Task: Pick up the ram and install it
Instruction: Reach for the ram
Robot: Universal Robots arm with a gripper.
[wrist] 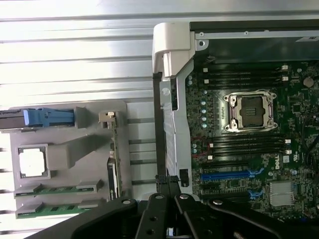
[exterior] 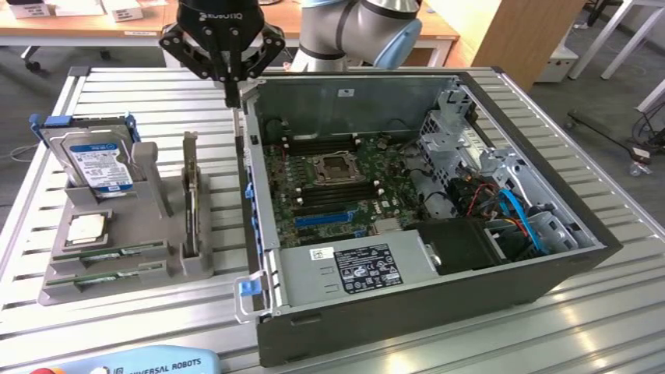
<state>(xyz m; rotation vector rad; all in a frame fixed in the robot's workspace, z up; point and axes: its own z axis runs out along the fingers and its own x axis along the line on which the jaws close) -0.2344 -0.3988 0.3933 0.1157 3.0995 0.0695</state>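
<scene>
Two green ram sticks lie in the front slots of the grey holder: one ram sits behind the other ram. My gripper hangs high over the rear corner of the open computer case, on the exterior view's left side of the case. Its fingers are shut together with nothing between them. It is well away from the ram sticks. The motherboard lies bare in the case, with black memory slots on both sides of the processor socket.
The holder also carries a hard drive in a blue frame, a square silver processor and an upright expansion card. Inside the case are a power supply, cables and drive bays. The slatted metal table surrounds everything.
</scene>
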